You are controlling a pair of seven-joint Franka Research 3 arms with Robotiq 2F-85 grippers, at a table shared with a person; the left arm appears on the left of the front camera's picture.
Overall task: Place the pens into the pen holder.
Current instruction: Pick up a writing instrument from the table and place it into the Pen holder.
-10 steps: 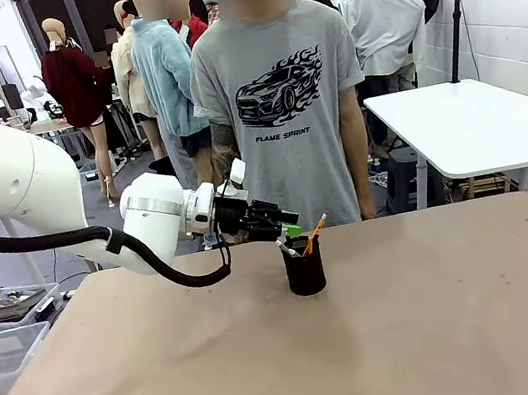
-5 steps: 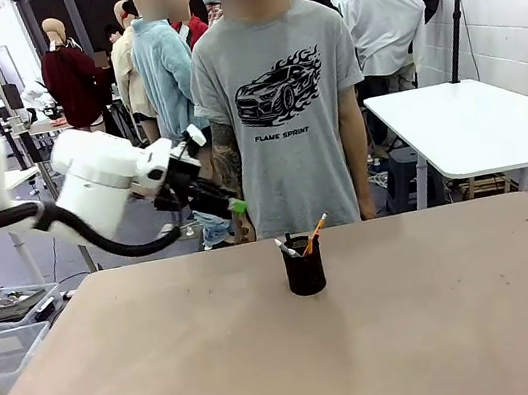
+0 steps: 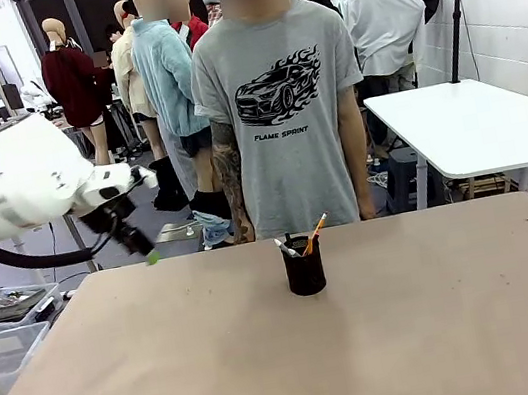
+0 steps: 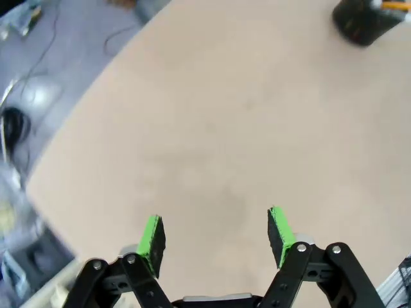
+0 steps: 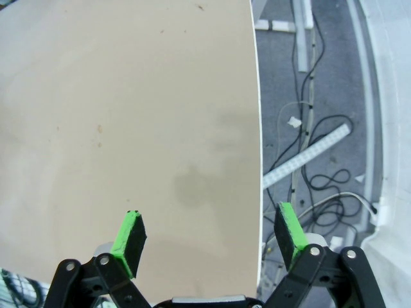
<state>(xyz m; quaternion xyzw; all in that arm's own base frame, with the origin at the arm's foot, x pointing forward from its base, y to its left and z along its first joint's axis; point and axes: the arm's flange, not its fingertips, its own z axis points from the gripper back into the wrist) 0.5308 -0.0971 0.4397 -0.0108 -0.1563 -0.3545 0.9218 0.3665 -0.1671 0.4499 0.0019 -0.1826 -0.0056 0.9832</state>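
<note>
My left jaws have pulled back far left of the pen holder, released and empty; the pens stand inside, so the task looks done.

Tan table, person behind (grey car-print shirt)

Pen holder: black mesh cup, upright mid-table by the person. Pens inside, leaning; orange pencil highest.

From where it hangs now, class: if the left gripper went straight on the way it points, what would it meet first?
Probably bare table. The open left gripper points down at it, with the pen holder well off to one side.
</note>
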